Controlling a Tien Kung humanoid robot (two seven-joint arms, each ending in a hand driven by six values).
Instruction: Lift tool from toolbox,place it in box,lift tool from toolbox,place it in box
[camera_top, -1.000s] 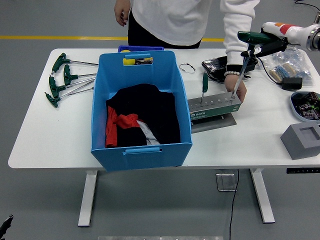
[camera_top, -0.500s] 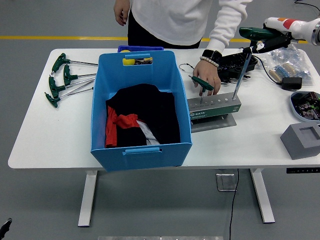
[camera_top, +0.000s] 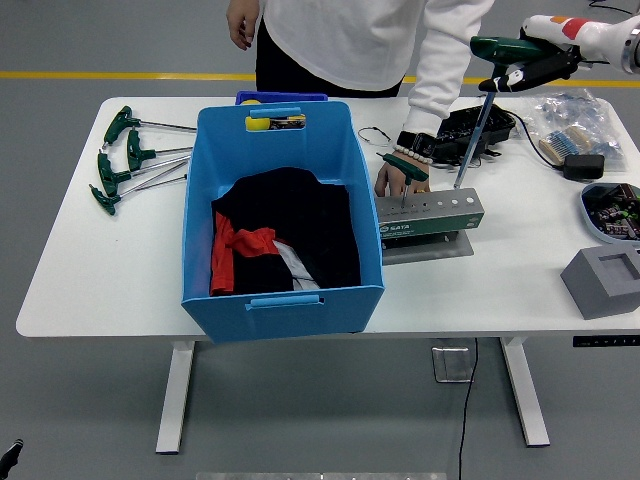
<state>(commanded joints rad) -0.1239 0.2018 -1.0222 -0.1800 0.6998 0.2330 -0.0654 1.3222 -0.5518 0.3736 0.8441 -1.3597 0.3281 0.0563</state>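
My right hand (camera_top: 537, 68) is at the top right, shut on the green T-handle of a long tool (camera_top: 472, 135). The tool hangs tilted, its tip just above the right part of the grey-green toolbox holder (camera_top: 432, 214). A second green-handled tool (camera_top: 403, 166) stands in the holder's left end. A person's hand (camera_top: 398, 178) rests on that left end beside it. The blue box (camera_top: 285, 310) stands left of the holder with black and red cloth (camera_top: 262, 235) inside. The tip of my left gripper is at the bottom left corner.
Several green T-handle wrenches (camera_top: 125, 158) lie at the table's left. A black tray (camera_top: 475, 128), a plastic bag (camera_top: 575, 120), a black adapter (camera_top: 583, 166), a bowl of parts (camera_top: 612, 212) and a grey block (camera_top: 604, 280) fill the right side.
My right hand has lifted the tool up and out of the holder. The person's hand moved from the holder's right end to its left end.
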